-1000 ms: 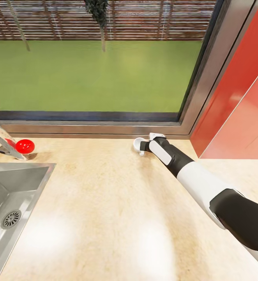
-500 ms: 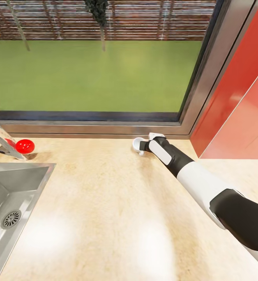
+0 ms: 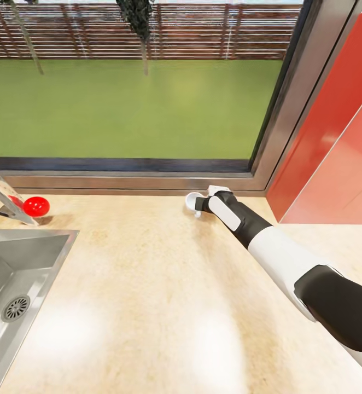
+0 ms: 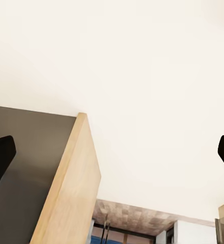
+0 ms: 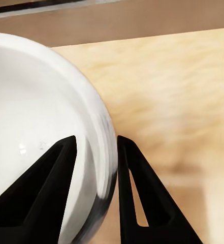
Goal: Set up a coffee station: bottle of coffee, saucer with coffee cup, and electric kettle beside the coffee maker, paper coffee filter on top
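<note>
Since a second ago the view has been tilted slightly upward; nothing on the worktop has shifted. The right gripper [image 5: 95,168] is closed on the rim of the small white coffee cup [image 3: 192,202], one black finger inside, one outside. It is held at the back of the long light beige wood-look kitchen countertop [image 3: 148,284], near the window frame [image 3: 132,180]. Bare worktop is left toward the steel sink [image 3: 17,262]. The left gripper's [image 4: 112,152] fingertips are seen spread wide.
</note>
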